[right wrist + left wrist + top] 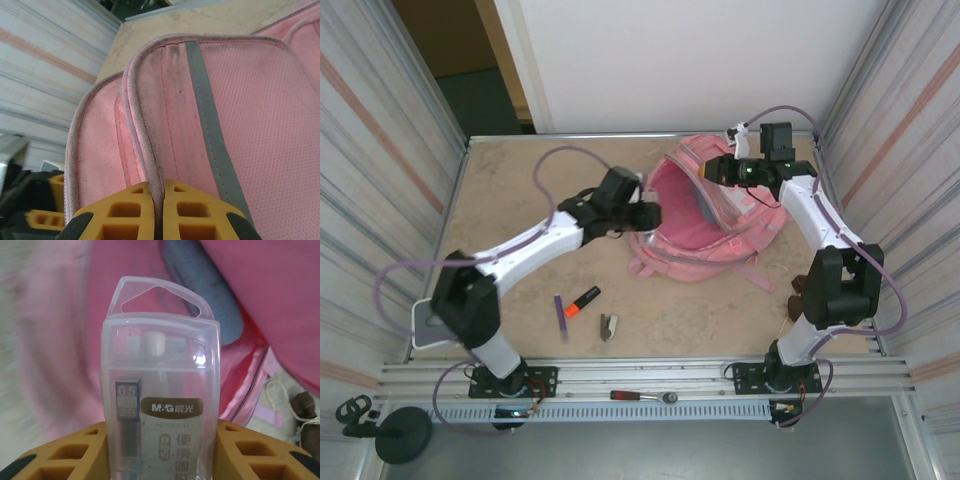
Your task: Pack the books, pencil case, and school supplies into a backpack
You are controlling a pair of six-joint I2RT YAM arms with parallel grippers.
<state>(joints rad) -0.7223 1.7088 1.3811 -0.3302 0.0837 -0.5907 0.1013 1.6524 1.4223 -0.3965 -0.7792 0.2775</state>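
- The left gripper [160, 455] pinches a clear box [161, 370] with a drawing compass set between its yellow fingers [65, 460]. The box stands upright with its label facing the wrist camera.
- The box hangs at the mouth of the pink backpack [695, 245], which lies at 2 o'clock from the table's middle. The blue pencil case [200, 295] lies inside the bag, at 1 o'clock of the box.
- The right gripper [159, 200] is pressed together on the bag's piped rim, at 2 o'clock of the opening, and lifts it.
- To do this step well, I judge the box should go well past the rim before the fingers spread. It should land beside the pencil case, not on the lip, and the rim should be held high so the mouth does not sag.
- A highlighter [583, 299], a purple pen [560, 317] and a small clip [609, 326] lie at 8 o'clock on the table.
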